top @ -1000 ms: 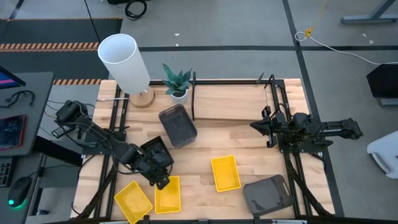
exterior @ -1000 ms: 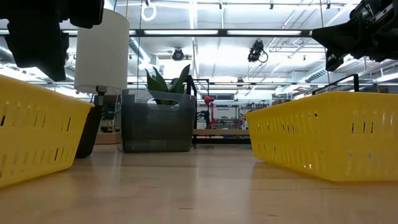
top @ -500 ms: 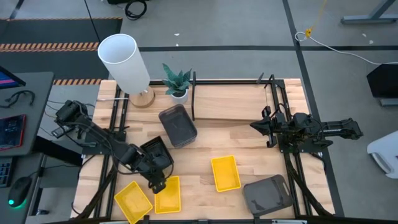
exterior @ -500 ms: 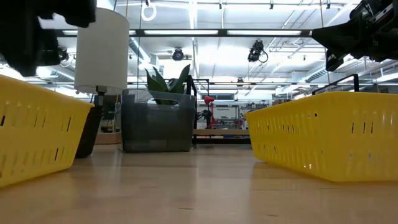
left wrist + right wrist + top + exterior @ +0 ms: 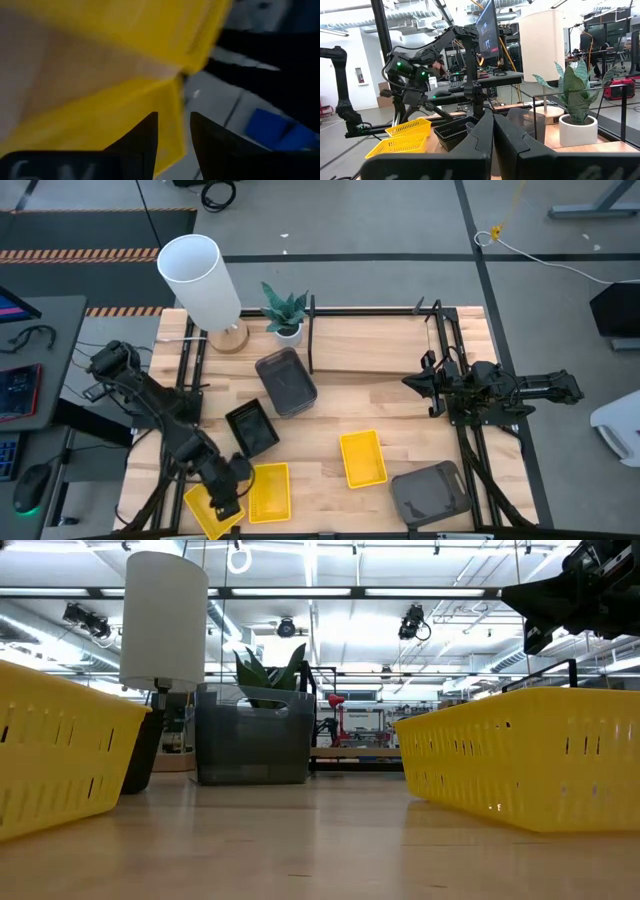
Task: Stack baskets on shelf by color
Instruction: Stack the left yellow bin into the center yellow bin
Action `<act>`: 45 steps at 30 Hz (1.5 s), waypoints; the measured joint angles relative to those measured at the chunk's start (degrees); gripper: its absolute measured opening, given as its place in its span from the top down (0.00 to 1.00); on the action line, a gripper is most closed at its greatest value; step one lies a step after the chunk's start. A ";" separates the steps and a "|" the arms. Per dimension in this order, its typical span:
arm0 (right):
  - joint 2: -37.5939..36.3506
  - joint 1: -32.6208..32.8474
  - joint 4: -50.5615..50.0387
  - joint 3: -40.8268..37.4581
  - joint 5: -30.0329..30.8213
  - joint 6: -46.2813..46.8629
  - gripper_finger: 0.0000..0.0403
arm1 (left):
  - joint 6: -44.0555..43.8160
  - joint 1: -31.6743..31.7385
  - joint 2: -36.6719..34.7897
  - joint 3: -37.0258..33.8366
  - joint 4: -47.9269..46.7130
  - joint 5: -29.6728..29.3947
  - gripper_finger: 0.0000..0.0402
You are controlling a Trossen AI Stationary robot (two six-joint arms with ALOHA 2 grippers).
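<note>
The left gripper (image 5: pixel 225 505) hung over the rim of a yellow basket (image 5: pixel 208 502) at the table's near-left corner. Its 2 fingers (image 5: pixel 145 142) stood slightly apart, the basket's yellow wall showing in the gap; whether they pinched it could not be told. Just beside them lay a 2nd yellow basket (image 5: pixel 268 490), a black basket (image 5: pixel 252 427) a little farther off, then a smoky grey basket (image 5: pixel 286 382). A pale mark on the gripper body was too blurred to read.

The right gripper (image 5: pixel 408 382) waited with fingers together, holding nothing, at the edge of the shelf (image 5: pixel 370 345). On the near side of it lay a 3rd yellow basket (image 5: pixel 362 458) and a 2nd grey basket (image 5: pixel 430 493). No other writing was legible.
</note>
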 joint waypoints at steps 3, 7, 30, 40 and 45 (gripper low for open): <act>0.00 0.00 -0.01 0.00 0.01 0.01 0.95 | -6.73 -1.78 -0.08 0.00 -7.82 -0.01 0.70; 0.00 -0.01 0.01 0.00 0.01 0.00 0.95 | -9.34 -4.32 -0.95 0.00 -15.46 -0.69 0.70; 0.02 0.00 -0.01 0.00 0.01 -0.01 0.95 | -4.11 -5.72 -10.91 -0.10 -37.84 -9.66 0.98; 0.01 -0.01 -0.01 0.00 0.01 0.00 0.95 | -12.03 -5.56 -29.46 -15.91 -23.43 -12.07 0.98; 0.02 -0.02 -0.01 0.00 0.01 0.00 0.95 | -11.99 -5.58 -30.77 -18.36 -18.27 -8.15 0.93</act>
